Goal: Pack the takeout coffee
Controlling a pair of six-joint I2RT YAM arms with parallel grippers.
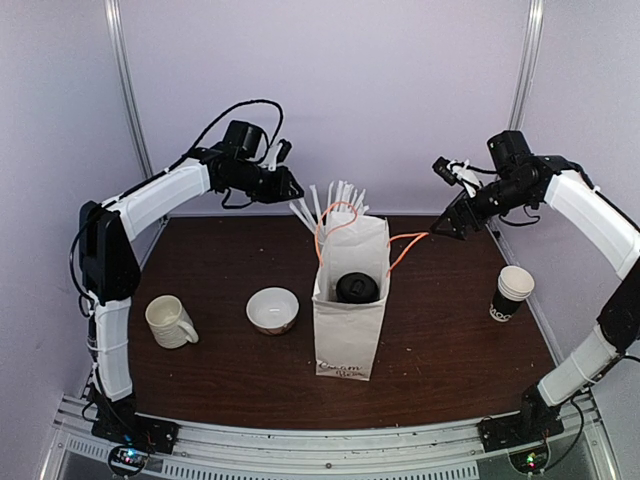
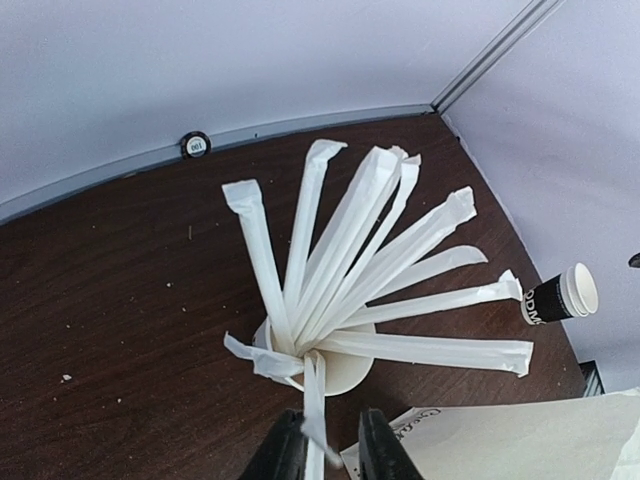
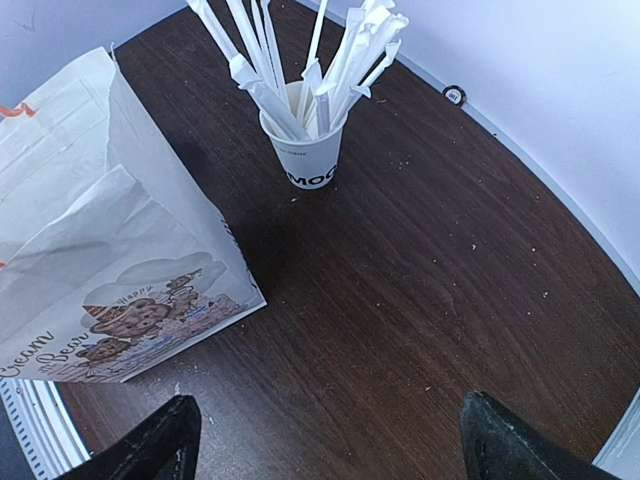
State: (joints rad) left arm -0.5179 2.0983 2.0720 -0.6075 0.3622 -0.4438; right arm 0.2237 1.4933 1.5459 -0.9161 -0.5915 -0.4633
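Takeout coffee [image 1: 357, 288]: seated in paper bag [image 1: 348, 340], centre of table [image 1: 450, 350].
Left claw [image 2: 328, 432]: nearly closed, stirrer stick [image 2: 314, 405] between fingers; grip cannot be told.
Right claw [image 3: 330, 420]: spread wide, nothing held.
Step tip: one stick should be pinched and lifted straight from white cup [image 3: 305, 150] at bag's 12 o'clock.
Views: lid is seen from top only, pinch from left wrist only.

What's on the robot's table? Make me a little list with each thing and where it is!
paper bag: upright, middle of the table
takeout coffee: black lid showing, inside the bag
white cup of straws: behind the bag
mug: left side
white bowl: between mug and bag
black paper cup: right side, white top
left gripper: jaws slightly apart, a straw wrapper between them
right gripper: jaws wide open, empty
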